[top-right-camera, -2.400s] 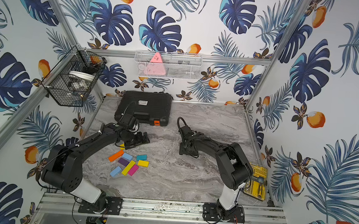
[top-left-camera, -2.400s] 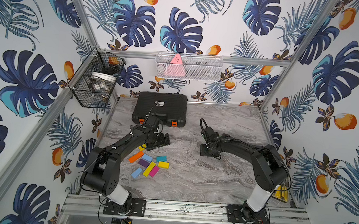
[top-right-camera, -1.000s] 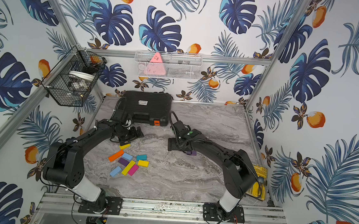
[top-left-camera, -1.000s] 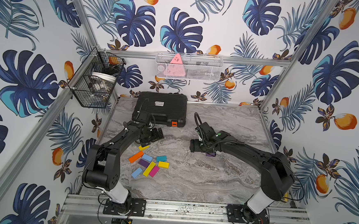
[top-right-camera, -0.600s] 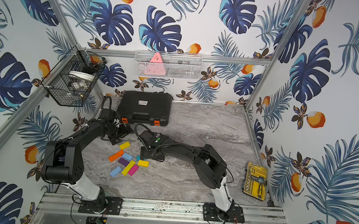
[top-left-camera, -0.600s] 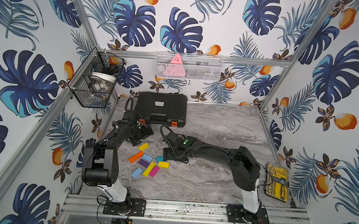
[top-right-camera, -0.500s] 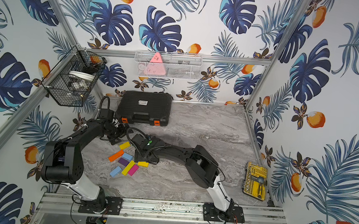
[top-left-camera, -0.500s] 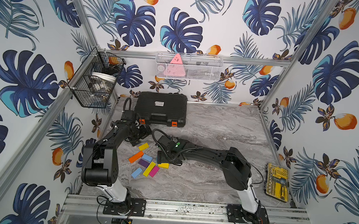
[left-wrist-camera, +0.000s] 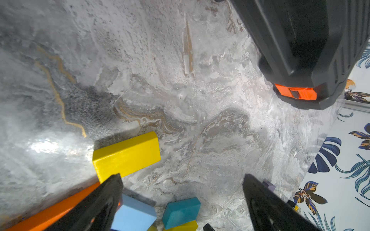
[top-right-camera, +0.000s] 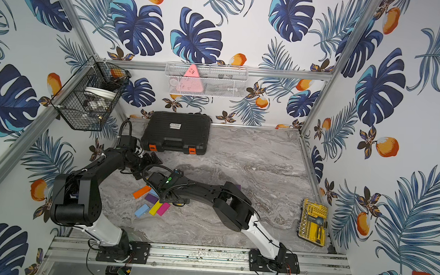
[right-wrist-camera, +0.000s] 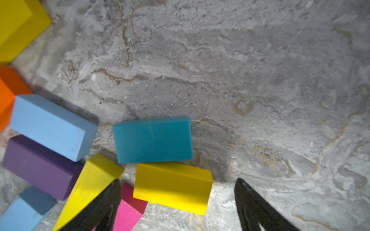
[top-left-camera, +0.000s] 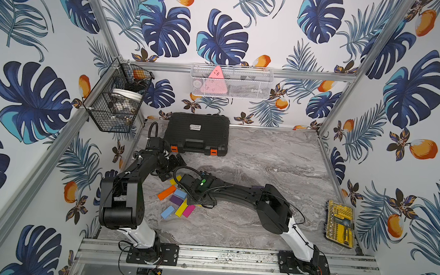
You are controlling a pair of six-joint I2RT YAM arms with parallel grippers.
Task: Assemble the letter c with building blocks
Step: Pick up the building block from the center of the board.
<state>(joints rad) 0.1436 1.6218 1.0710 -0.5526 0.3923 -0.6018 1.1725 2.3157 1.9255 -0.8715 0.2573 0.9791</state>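
The building blocks [top-left-camera: 177, 202] lie clustered on the table [top-left-camera: 264, 159], left of centre; the right gripper [right-wrist-camera: 177, 181] hangs over them, fingers apart and empty, above a yellow block [right-wrist-camera: 173, 185] that touches a teal block [right-wrist-camera: 153, 140]; the left gripper [left-wrist-camera: 182, 176], fingers wide apart, holds nothing, between the cluster and the black case [top-left-camera: 197, 134]; what seems a lone purple block [left-wrist-camera: 269, 185] lies further right.
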